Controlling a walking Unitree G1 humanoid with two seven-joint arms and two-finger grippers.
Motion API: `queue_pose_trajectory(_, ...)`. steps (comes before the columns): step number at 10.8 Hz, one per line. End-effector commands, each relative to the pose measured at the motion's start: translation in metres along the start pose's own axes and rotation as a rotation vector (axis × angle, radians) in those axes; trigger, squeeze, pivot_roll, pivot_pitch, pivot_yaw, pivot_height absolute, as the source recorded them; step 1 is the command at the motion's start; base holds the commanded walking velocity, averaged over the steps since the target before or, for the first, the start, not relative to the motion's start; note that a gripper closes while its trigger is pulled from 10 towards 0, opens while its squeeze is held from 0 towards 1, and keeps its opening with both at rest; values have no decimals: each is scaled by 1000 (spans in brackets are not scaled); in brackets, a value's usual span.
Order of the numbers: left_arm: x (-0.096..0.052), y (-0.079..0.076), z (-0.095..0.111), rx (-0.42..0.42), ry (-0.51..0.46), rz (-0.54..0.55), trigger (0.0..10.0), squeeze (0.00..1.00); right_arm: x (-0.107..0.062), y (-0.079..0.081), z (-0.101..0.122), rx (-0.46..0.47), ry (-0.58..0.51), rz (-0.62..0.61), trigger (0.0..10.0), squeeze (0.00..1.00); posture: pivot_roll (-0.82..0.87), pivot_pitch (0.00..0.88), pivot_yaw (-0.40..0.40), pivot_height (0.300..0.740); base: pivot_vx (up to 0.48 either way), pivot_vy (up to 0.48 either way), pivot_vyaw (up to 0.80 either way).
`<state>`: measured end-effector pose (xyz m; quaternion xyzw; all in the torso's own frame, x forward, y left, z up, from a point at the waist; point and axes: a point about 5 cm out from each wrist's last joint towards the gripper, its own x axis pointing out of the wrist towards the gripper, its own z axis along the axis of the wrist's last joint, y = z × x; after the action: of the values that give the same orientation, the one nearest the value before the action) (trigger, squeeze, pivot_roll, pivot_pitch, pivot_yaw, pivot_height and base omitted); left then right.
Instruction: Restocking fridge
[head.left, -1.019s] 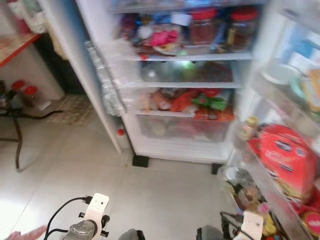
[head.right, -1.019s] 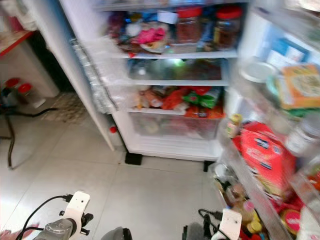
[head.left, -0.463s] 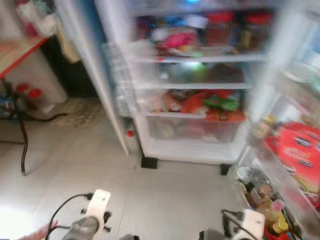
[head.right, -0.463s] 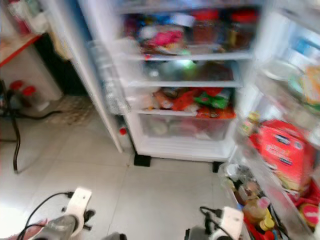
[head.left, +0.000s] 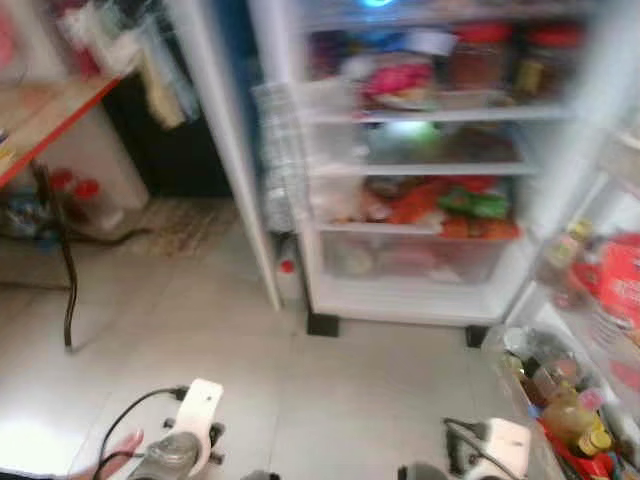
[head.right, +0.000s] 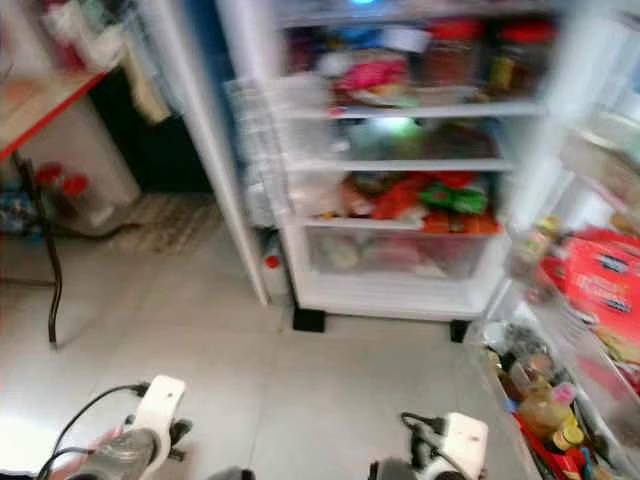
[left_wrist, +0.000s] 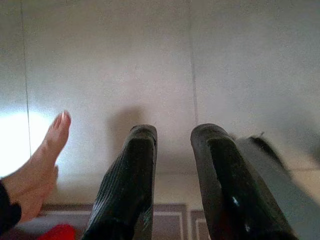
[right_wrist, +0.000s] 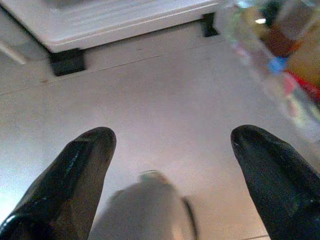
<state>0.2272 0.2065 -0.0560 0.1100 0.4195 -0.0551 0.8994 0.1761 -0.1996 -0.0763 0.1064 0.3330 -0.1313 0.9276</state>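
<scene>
- At the far left stands a surface (head.left: 40, 115) with an orange edge and a dark thin leg; red-lidded jars (head.left: 75, 190) sit on the floor beneath it, blurred.
- A person's bare foot (left_wrist: 37, 162) rests on the pale tiled floor (head.left: 170, 340) at the near left, just beside the left arm.
- The left gripper (left_wrist: 172, 145) hangs low over the floor tiles, its fingers (left_wrist: 132, 175) nearly together with a narrow gap and nothing between them.
- Past the left arm, a patterned mat (head.left: 190, 220) lies on the floor near the white panel left of the fridge.
- The fridge (head.left: 420, 160) stands open at the far centre, its shelves crowded: red-lidded jars (head.left: 485, 55) on the upper shelf, red and green packets (head.left: 440, 200) lower down, and a clear drawer (head.left: 410, 258) at the bottom.
- The right gripper (right_wrist: 172, 165) hangs over the floor near the fridge's base, its fingers (right_wrist: 75, 175) spread wide and empty.
- At the right, the open door's racks (head.right: 560, 390) hold bottles (head.left: 575, 420) low down and a red package (head.right: 605, 285) above them, all blurred.
</scene>
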Motion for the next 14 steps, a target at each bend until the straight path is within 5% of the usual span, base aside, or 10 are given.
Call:
queue_pose_trajectory(1,0,1,-2,-17,9,10,10000,0,0,1,0,4,2,0,10000,0,-234,14,110,660,0,360,0)
queue_pose_trajectory(4,0,2,0,-17,4,13,10000,0,1,4,2,4,-7,7,10000,0,-228,15,109,660,0,355,0)
queue_pose_trajectory(14,-3,4,-10,-30,-19,21,10000,0,2,6,7,10,-33,9,10000,0,-228,27,108,660,0,0,0)
